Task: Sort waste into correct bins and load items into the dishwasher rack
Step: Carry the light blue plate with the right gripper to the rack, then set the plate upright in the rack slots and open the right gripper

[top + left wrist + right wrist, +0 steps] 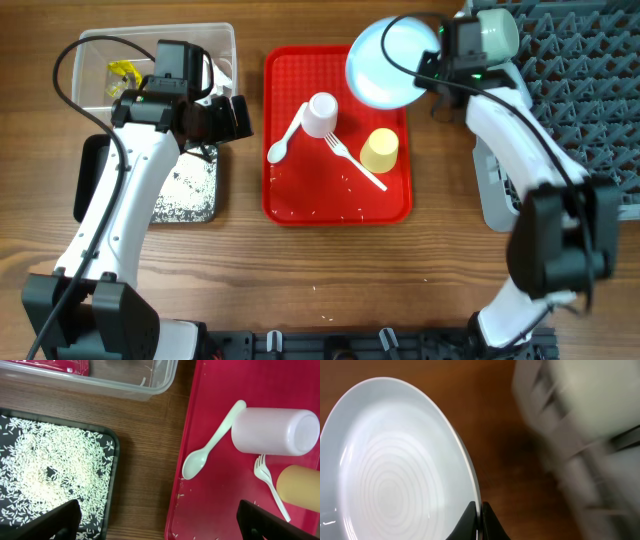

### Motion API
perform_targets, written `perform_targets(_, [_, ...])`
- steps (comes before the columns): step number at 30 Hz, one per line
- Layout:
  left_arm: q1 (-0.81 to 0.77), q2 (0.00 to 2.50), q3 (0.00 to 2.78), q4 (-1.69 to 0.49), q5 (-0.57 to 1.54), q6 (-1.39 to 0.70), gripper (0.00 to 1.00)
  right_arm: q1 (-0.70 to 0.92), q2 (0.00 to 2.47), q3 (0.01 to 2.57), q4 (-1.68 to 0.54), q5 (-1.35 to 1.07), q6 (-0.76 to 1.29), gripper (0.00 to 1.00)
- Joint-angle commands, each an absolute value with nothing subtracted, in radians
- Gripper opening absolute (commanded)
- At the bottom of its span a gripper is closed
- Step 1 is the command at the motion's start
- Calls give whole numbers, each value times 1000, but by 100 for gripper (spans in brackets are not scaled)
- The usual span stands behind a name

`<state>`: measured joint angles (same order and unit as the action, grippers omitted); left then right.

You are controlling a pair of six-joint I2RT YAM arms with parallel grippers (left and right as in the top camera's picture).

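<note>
My right gripper [479, 515] is shut on the rim of the light-blue plate [385, 62], holding it tilted above the red tray's far right corner, next to the grey dishwasher rack [575, 90]; the plate also fills the right wrist view [395, 465]. My left gripper [157, 522] is open and empty between the black tray [112, 460] with rice grains [45, 470] and the red tray [290, 205]. On the red tray lie the pink cup [320, 113], yellow cup [380, 150], white spoon [286, 140] and fork [355, 160]. A yellow wrapper [122, 72] lies in the clear tub [225, 40].
Loose rice grains [340, 212] are scattered on the red tray's near part. A pale bowl [497, 32] sits in the rack's far-left corner by my right wrist. The tub holds a red wrapper [50, 366].
</note>
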<state>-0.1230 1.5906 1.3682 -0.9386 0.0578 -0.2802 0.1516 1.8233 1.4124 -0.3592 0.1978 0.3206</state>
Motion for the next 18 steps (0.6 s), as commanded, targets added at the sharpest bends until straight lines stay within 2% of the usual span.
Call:
perform_targets(1, [-120, 1597, 1373, -936, 70, -293, 100, 152, 1640, 1416, -294, 461, 185, 4])
perform_targets(4, [-120, 1597, 1373, -936, 70, -293, 100, 146, 1563, 1416, -106, 767, -6, 4])
perform_targets(8, [-120, 1597, 1373, -936, 70, -293, 100, 60, 1574, 1416, 156, 857, -392, 4])
perform_targets(15, [-120, 1597, 1373, -936, 70, -293, 100, -184, 1617, 1416, 152, 855, -419, 4])
perform_targets(18, [-120, 1597, 1373, -936, 70, -293, 100, -252, 1653, 1416, 131, 709, -475, 4])
